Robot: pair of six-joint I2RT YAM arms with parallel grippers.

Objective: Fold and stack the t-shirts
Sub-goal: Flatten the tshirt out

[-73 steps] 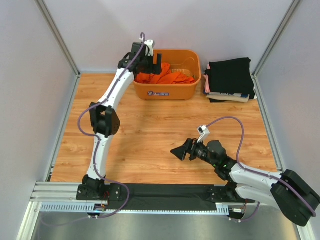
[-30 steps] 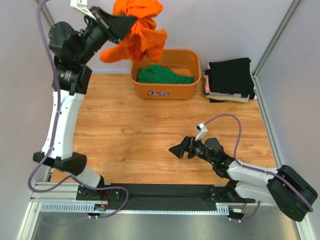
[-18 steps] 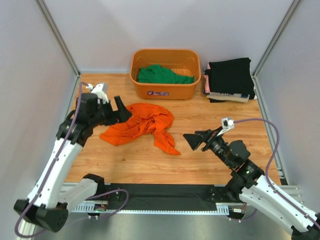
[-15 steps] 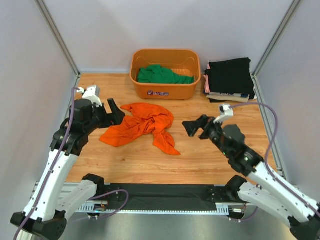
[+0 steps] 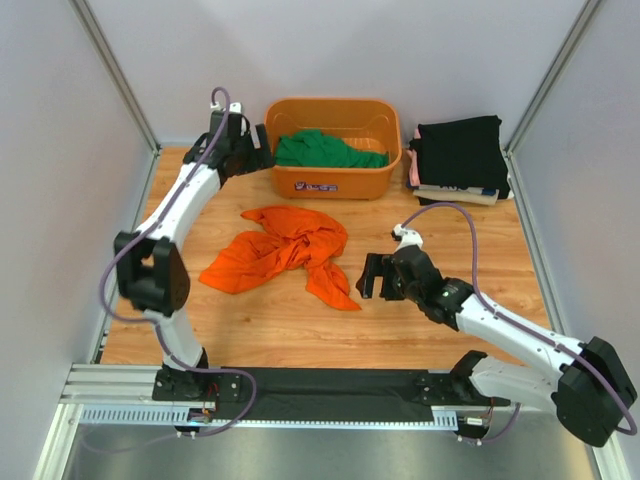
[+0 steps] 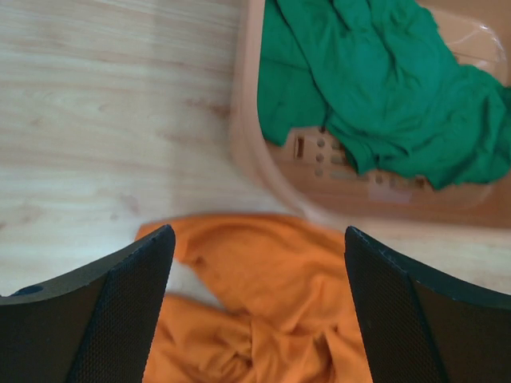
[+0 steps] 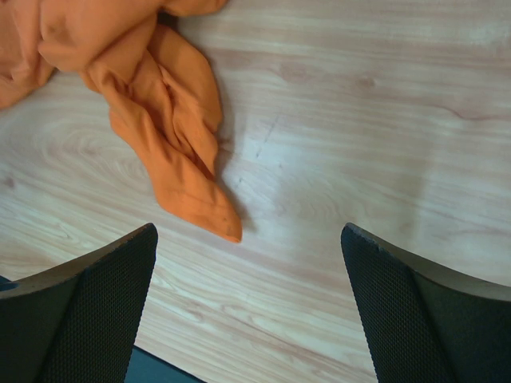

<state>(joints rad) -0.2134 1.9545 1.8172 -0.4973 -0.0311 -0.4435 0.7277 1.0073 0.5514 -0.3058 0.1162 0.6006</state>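
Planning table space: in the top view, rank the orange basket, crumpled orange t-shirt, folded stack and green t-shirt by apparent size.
1. orange basket
2. orange t-shirt and folded stack: too alike to rank
3. green t-shirt, judged on its visible part only

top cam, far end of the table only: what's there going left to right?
left gripper → orange basket, with the green t-shirt inside it → stack of folded t-shirts, a black one on top
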